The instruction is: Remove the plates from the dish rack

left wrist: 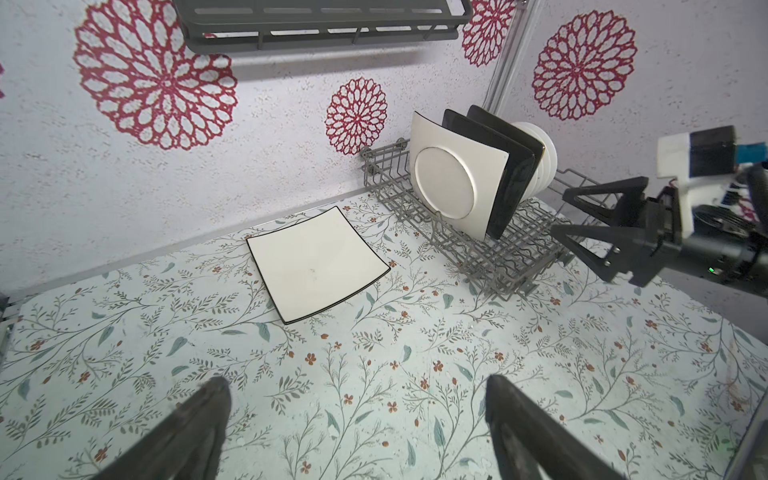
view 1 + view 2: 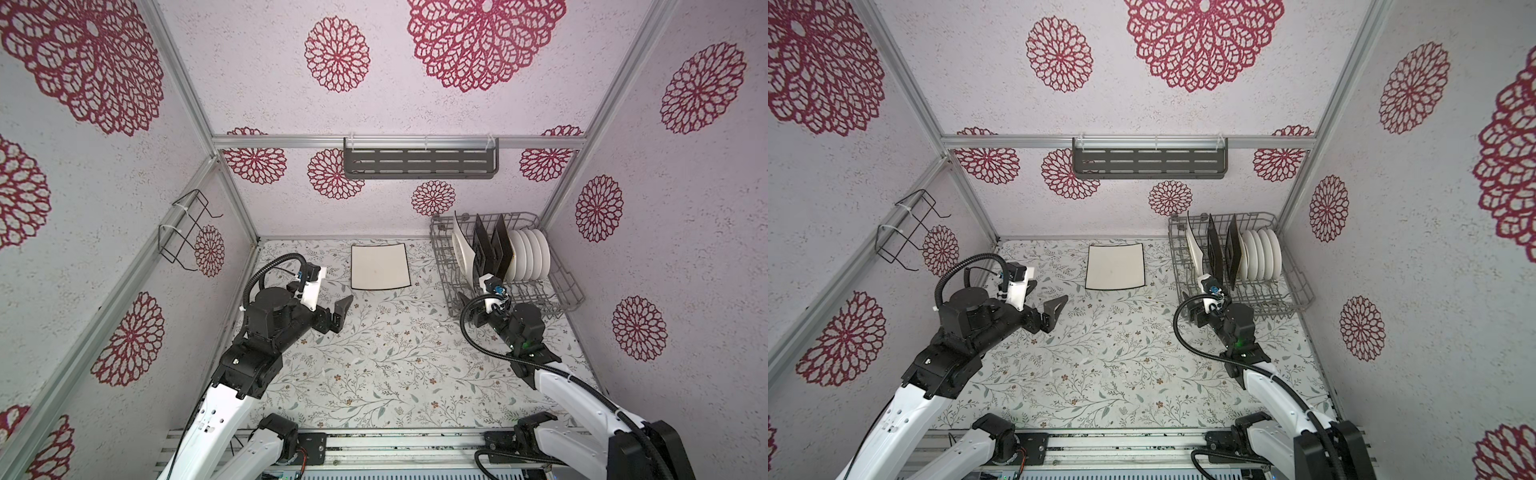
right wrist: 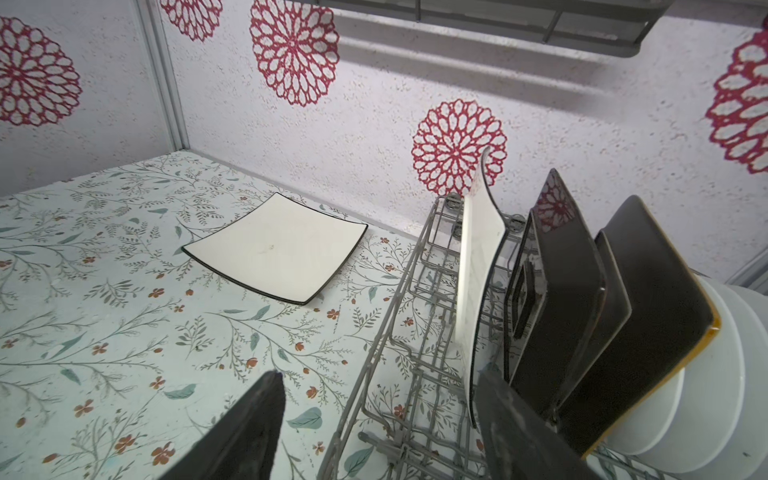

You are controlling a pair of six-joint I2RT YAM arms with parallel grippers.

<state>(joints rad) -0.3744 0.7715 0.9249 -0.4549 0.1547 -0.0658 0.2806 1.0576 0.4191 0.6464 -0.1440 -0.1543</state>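
Surface [image 2: 374, 365]: is carrying everything, its floral sheet spreading between the two arms.
Dish rack [image 2: 540, 297]: is sitting at the far right corner of the surface, against the back wall, in both top views.
Flat cream plate [image 2: 379, 266]: is lying face up on the surface, left of the rack and apart from it, near the back wall.
Standing cream plate [image 3: 478, 270]: is leaning on edge at the rack's left end, the first plate in the row.
Black plates [image 3: 561, 291]: two are standing on edge just right of the cream one, close together.
Round white plates [image 2: 532, 255]: are standing packed in a row at the right of the black pair.
Left pincer [image 2: 341, 313]: is hovering over the bare surface with its jaws spread wide, holding nothing.
Right pincer [image 3: 378, 374]: is hovering above the rack's near left corner with jaws apart, still short of the standing cream plate.
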